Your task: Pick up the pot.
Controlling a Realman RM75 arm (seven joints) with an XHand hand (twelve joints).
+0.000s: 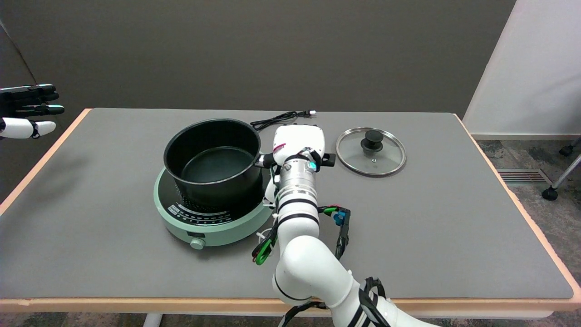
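Hand (pixel 298 141) lies over the pot's handle, which points toward the table's right edge; pot (pixel 213 160) lies left. Fingers hidden, so grasp can't be judged.

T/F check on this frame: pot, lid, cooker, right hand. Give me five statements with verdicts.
1. The pot sits on the green cooker. True.
2. The glass lid is on the pot. False: it lies flat on the table, to the right of the pot and apart from it.
3. The right hand is over the pot's side handle. True; the handle's end shows past the wrist, but the fingers are hidden, so the grip cannot be judged.
4. The pot is full of water. False: its dark inside looks empty.
5. A black cable lies on the table behind the pot. True.
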